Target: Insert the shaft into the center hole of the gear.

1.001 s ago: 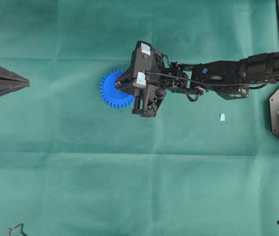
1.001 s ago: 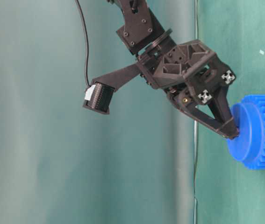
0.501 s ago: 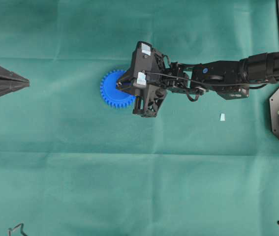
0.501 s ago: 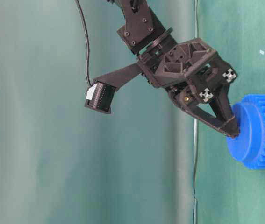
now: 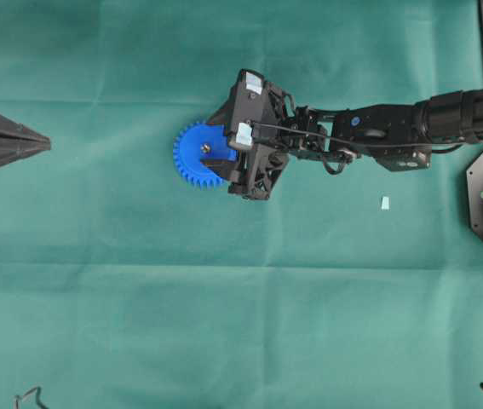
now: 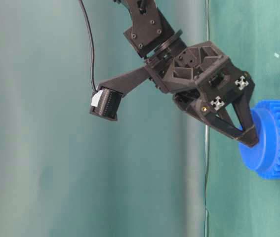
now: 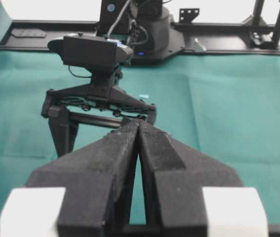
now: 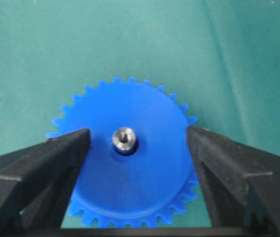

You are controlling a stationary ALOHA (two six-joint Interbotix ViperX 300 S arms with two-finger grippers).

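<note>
On the green cloth-covered table, the long black right arm reaches in from the right of the overhead view, its right gripper poised over the bright blue toothed plastic gear, which lies flat a little left of the middle. The jaws stand wide apart, one finger on each side of the gear's raised hub, holding nothing. At the far left edge the black left gripper rests well apart from the gear, its two padded jaws pressed together with nothing between them. The small silvery metal shaft stands upright in the gear's center hole, its rounded top showing. A tiny pale scrap lies on the cloth to the right, well apart from the gear.
</note>
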